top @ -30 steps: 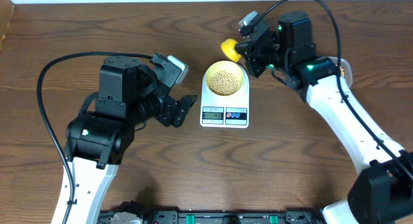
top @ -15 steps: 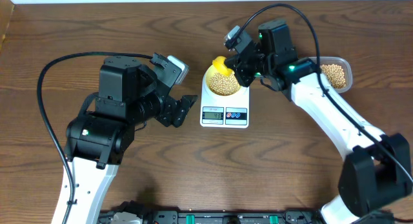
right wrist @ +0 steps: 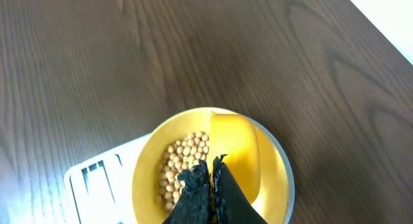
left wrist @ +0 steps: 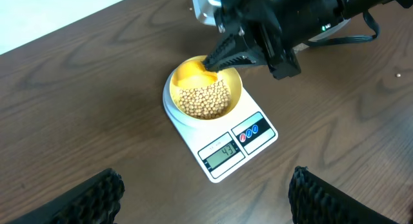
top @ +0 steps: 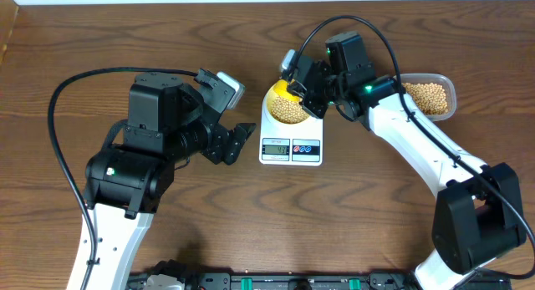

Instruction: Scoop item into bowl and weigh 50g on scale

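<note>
The small round tan beans (left wrist: 203, 101) lie heaped in the small round pale yellow bowl (left wrist: 236, 90). The bowl sits on the rear of the flat white digital kitchen scale (left wrist: 266, 135), and the display and buttons show in front of it. A bright yellow plastic scoop (right wrist: 233, 143) dips inside the bowl's back-left rim. The fingers of the right gripper (right wrist: 210, 185) are pinched together on it, and that arm reaches in from the right. The left gripper (top: 236, 139) hovers just left of the scale, jaws spread wide. A clear plastic tub (top: 428, 96) of beans stands well apart at the right on the dark wooden table (top: 376, 231), which stretches broadly in front.
</note>
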{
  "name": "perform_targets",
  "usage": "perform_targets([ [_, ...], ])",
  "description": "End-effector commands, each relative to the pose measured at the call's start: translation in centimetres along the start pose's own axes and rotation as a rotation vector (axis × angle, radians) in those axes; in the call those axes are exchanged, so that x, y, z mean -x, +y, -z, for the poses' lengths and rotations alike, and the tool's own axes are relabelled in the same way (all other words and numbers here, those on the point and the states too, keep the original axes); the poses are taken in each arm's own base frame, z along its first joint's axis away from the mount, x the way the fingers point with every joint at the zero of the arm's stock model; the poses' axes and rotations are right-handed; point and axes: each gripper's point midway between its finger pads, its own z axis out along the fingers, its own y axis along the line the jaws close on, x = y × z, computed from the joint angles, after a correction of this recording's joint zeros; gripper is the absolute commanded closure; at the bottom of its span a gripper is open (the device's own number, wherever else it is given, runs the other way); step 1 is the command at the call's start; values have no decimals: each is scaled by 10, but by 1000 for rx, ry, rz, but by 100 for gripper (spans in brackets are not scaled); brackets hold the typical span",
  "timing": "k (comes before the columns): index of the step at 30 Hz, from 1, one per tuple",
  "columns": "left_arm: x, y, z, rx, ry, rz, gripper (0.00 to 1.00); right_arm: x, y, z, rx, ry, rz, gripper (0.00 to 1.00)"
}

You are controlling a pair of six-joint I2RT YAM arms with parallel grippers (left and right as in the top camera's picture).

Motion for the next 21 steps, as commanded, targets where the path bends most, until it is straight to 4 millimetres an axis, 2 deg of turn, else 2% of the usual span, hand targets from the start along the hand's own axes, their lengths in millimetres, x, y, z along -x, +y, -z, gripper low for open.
perform_targets([
  [1,-2,1,0,-2,3,-3,16,-13,4,-9,16,36,80,99],
  [16,-2,1,0,-2,3,-3,16,-16,4,-11,19,47,90,99],
  [21,-2,1,0,-2,3,-3,16,-24,9,-11,42,79,72,99],
])
